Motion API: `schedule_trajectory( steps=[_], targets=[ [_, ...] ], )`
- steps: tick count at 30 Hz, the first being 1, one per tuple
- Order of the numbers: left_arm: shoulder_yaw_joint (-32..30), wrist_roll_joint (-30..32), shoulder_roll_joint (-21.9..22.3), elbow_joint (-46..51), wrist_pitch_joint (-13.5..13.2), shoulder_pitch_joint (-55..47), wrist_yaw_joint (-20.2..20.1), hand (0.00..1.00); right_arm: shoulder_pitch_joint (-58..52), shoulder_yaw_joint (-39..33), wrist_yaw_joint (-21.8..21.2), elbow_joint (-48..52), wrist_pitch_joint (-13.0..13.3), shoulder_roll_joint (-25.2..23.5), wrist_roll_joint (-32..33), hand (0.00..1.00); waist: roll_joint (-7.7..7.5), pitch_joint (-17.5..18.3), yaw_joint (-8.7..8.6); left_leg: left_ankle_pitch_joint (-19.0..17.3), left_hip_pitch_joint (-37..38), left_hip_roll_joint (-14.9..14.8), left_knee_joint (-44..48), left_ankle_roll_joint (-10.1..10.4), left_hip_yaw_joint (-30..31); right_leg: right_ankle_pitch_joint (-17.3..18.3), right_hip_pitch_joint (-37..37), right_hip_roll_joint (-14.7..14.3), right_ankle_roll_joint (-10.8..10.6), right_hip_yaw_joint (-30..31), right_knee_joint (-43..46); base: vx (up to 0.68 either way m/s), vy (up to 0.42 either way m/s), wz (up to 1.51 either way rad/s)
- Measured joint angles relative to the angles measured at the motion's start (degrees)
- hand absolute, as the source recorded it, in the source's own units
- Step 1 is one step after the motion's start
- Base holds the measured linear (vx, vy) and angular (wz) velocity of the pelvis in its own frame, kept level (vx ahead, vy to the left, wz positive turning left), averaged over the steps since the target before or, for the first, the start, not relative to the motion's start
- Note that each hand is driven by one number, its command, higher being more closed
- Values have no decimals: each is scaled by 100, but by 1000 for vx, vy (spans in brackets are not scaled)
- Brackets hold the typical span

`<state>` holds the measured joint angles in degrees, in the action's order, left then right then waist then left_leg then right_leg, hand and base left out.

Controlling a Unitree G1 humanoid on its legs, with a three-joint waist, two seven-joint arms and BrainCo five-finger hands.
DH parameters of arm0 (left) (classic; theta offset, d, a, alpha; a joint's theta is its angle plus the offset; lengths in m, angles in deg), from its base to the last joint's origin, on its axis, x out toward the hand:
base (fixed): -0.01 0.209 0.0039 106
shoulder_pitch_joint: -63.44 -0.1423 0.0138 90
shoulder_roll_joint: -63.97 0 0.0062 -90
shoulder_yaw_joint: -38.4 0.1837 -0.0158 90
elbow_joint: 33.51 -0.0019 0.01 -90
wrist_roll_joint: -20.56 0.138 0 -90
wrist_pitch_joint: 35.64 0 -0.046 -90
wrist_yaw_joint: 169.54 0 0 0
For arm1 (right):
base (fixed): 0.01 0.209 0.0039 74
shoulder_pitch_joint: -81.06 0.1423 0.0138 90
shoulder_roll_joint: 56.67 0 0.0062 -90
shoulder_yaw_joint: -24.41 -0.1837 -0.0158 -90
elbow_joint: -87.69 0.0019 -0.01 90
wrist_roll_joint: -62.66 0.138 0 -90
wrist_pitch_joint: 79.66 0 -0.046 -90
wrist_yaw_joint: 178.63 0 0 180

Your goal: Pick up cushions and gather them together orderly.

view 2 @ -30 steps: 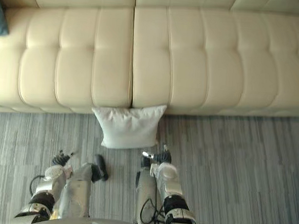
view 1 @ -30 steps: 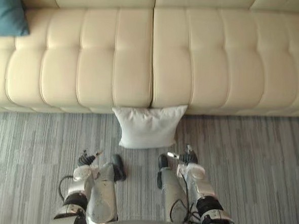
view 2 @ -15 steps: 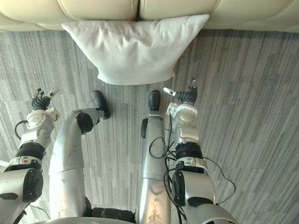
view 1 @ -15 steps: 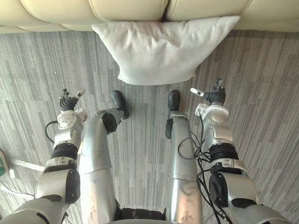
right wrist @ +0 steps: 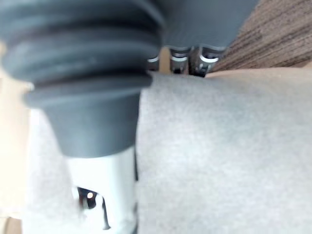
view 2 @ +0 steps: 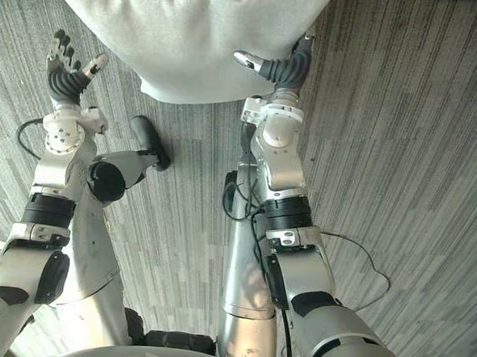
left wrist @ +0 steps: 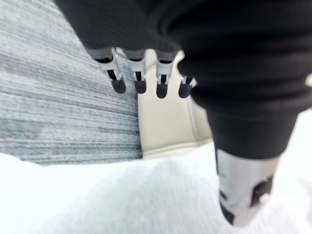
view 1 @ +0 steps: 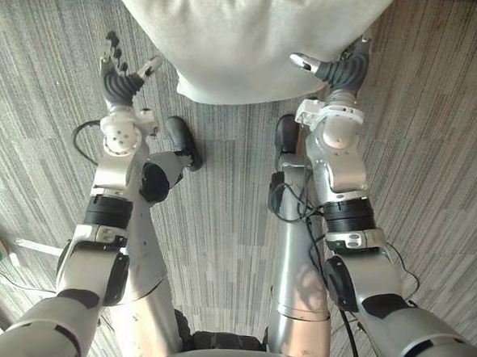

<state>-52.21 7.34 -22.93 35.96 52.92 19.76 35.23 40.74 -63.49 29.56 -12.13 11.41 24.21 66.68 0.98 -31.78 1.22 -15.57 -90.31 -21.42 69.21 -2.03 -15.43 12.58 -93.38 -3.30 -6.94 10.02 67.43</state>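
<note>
Flanking plump white cushion (view 1: 247,33): left hand (view 1: 119,82), right hand (view 1: 342,71); streaky carpet (view 1: 442,159).

Cushion (view 1: 247,41) on carpet (view 1: 220,210), left robot hand (view 1: 119,84) left of it (sofa (left wrist: 165,122) behind).

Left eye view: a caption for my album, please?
Open left hand beside a white cushion on grey carpet, right hand at its other edge.
</note>
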Motion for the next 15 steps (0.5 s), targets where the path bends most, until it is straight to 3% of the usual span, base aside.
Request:
schedule_trajectory(
  steps=[5,15],
  targets=[
    [293,78,232,201,39,301,317,100,96,208,143,167,0,-252,-114,100,0,0,-146,2,-73,-36,2,5,23,-43,-54,-19,7,-36,-34,-33,44,-5],
    [229,346,26,290,309,421,871,100,104,194,244,682,110,-254,114,100,0,0,-141,206,-121,-103,-252,90,105,-240,-39,-87,77,-178,-344,-31,32,-4]
  ],
)
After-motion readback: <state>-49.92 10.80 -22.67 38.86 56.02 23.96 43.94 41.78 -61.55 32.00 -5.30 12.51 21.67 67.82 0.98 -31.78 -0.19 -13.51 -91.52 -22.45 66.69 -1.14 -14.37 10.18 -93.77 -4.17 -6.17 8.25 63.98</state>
